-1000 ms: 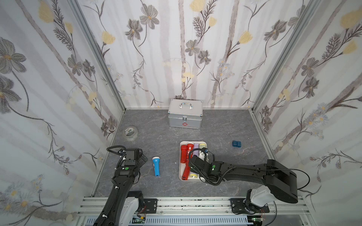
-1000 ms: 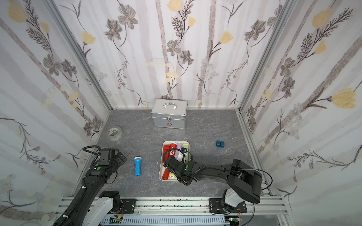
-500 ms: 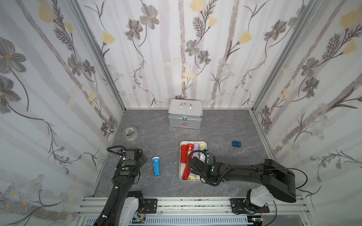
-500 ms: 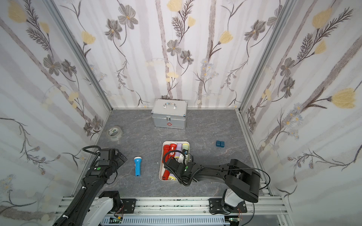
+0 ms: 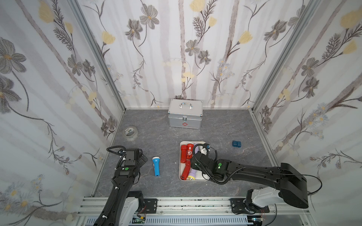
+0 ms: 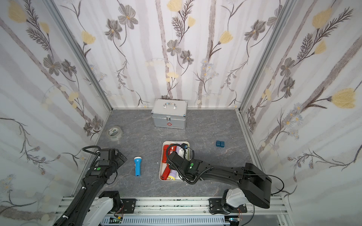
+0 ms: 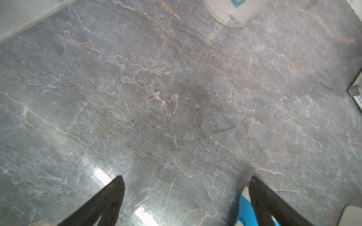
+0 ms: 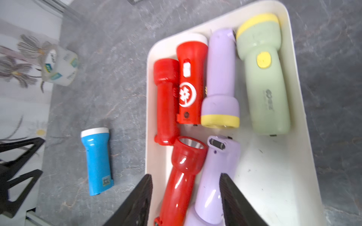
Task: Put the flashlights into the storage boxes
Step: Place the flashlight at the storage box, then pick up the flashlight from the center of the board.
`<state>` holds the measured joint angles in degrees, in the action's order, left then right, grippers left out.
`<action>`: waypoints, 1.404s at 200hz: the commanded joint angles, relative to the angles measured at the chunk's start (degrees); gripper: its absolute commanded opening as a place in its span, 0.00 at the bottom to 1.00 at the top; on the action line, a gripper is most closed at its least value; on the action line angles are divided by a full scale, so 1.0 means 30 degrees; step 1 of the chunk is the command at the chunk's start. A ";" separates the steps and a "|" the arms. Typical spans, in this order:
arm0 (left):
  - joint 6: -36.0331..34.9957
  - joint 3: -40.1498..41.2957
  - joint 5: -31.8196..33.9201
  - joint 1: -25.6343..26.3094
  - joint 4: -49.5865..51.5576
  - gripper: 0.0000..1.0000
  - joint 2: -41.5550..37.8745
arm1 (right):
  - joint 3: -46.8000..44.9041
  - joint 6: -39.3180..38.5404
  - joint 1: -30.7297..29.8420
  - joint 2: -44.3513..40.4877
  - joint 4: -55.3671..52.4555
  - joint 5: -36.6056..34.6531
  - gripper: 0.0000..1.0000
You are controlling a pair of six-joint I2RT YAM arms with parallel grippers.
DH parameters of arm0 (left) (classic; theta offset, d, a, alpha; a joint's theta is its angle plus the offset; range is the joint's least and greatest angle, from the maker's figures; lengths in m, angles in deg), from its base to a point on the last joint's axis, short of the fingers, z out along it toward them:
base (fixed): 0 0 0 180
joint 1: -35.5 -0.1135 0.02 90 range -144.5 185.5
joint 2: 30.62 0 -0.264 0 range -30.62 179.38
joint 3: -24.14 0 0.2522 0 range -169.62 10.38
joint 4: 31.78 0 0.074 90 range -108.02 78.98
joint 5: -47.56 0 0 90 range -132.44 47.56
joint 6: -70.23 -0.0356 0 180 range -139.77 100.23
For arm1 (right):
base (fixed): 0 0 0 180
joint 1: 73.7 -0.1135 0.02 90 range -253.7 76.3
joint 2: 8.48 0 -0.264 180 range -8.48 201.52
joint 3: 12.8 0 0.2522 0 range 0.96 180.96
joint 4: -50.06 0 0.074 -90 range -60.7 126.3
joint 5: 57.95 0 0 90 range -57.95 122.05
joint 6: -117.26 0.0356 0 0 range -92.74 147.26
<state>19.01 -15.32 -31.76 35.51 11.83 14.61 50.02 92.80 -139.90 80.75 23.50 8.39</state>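
Flashlights (image 8: 188, 82) crammed in storage box (image 8: 274, 176): could have snagged the lilac flashlight (image 8: 213, 176) lifting the open, empty right end effector (image 8: 185, 174) astride it.

walls (image 5: 176, 58): floral wallpaper — grey, yellow blooms | floor (image 5: 215, 127): grey veined marble, glossy

A grey, marble-veined desk (image 5: 215, 127) carries five items. A silver case (image 5: 185, 113) with a red cross stands by the back wall, and a roll of clear tape (image 5: 130, 133) lies near the left wall. Two dark blue blocks (image 5: 236, 143) sit touching at right. A white tray (image 5: 198, 176) rests front-centre, with a blue flashlight (image 5: 156, 166) lying apart to its left.
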 commanded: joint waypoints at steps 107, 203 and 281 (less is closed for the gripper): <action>0.0019 0.0154 0.0353 -0.0004 0.0001 1.00 -0.0612 | 1.1411 -0.6256 -0.1285 0.9643 -0.0364 0.3259 0.56; 0.0226 0.0204 0.0824 -0.0004 0.0219 1.00 -0.1035 | 1.5113 -0.6527 -0.1570 1.4383 -0.0106 0.4478 0.63; 0.0279 0.0273 0.0898 -0.0011 0.0340 1.00 -0.1394 | 1.7015 -0.6442 -0.1913 1.6864 -0.2108 0.3647 0.62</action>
<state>19.25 -14.66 -30.01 35.51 12.46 10.61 99.92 72.99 -145.67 129.36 20.77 21.88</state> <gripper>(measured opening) 0.997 0.634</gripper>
